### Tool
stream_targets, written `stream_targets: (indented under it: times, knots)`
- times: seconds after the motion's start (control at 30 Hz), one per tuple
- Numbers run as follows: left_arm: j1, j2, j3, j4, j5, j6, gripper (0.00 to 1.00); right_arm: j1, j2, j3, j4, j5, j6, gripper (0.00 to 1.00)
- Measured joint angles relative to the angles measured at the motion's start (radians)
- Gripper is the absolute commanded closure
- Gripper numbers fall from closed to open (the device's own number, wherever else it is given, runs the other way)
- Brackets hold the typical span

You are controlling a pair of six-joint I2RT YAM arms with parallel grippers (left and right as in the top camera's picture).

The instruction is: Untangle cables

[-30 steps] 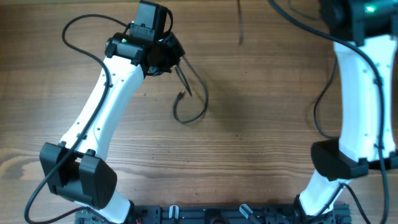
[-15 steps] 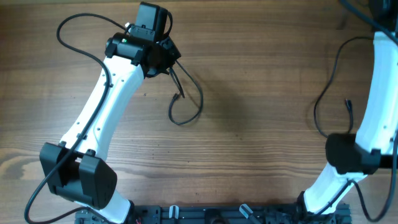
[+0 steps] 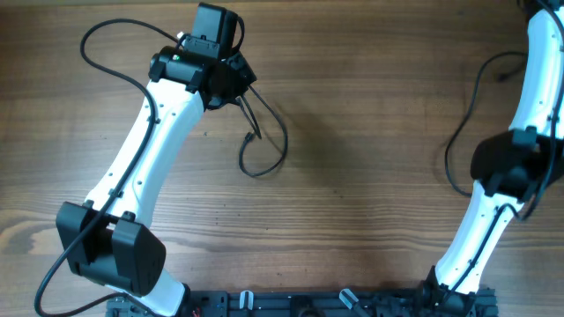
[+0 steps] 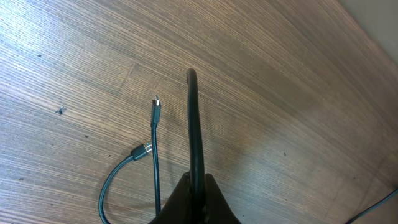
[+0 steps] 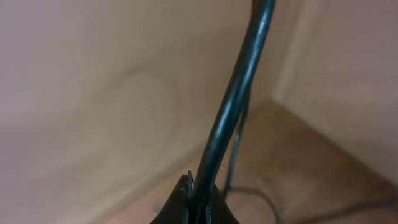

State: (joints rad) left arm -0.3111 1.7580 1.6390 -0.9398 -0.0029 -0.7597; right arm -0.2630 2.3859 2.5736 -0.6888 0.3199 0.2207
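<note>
While left fingers (image 4: 177,204) pinch cable (image 4: 194,124), loop (image 4: 109,186) lies just beyond.

Soft even light, faint shadows — right wrist view blurred.

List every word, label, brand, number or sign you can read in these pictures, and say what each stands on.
None: no readable text shows on the cables, the table, the left arm or the right arm.
</note>
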Motion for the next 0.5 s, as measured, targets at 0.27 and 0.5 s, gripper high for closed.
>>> stream_targets:
  times: [0.27, 0.5]
  knots:
    - [0.000, 0.000, 0.000, 0.000, 0.000, 0.000, 0.96, -0.034, 0.107, -0.002, -0.110, 0.017, -0.012, 0.12]
    - [0.000, 0.000, 0.000, 0.000, 0.000, 0.000, 0.96, -0.042, 0.115, -0.002, -0.173, -0.014, 0.046, 0.00]
